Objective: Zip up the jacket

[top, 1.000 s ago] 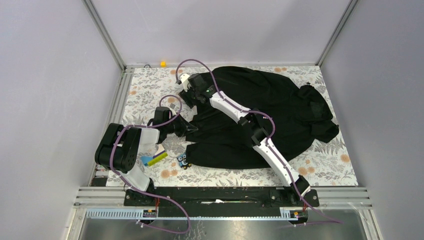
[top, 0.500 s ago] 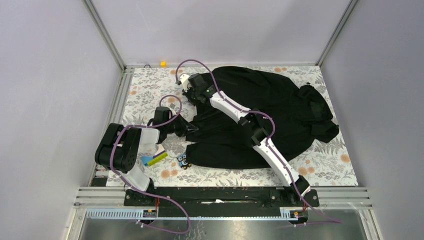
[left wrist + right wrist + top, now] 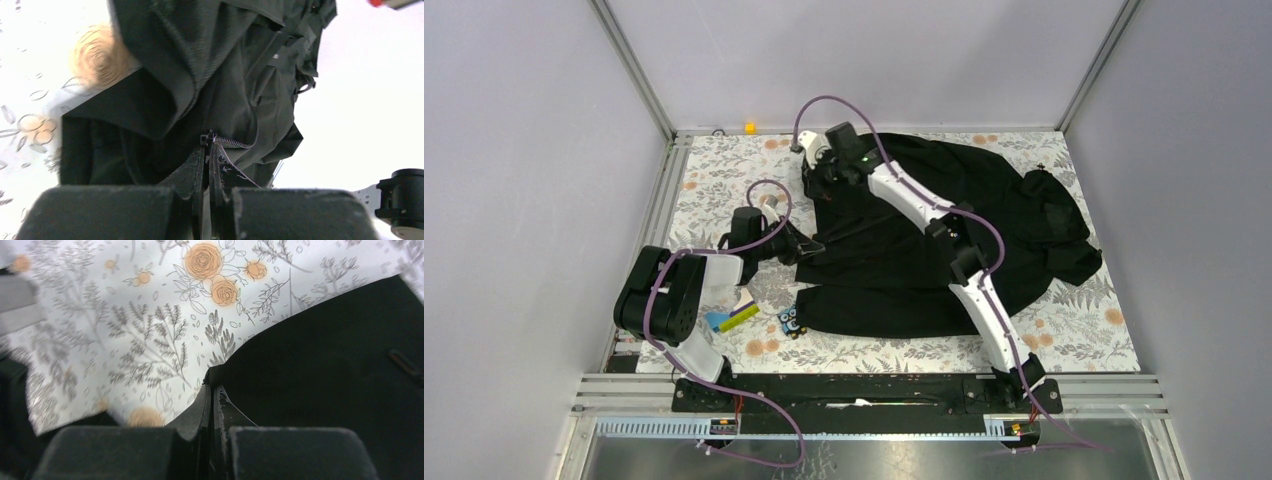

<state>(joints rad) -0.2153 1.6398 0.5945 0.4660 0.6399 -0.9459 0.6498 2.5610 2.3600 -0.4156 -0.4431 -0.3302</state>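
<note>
Across the floral table (image 3: 724, 170), the black jacket (image 3: 1024, 200) lies rumpled — both jaws clamped on its edge.

Pale lilac walls (image 3: 524, 150) — floral tablecloth (image 3: 714, 180) (orange blooms) — aluminium frame (image 3: 632, 65)

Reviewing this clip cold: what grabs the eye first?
A large black soft-fabric jacket sprawls across the centre and right of the floral-print table. The left gripper is shut on it at the zipper end, while the right gripper pinches its far corner.
</note>
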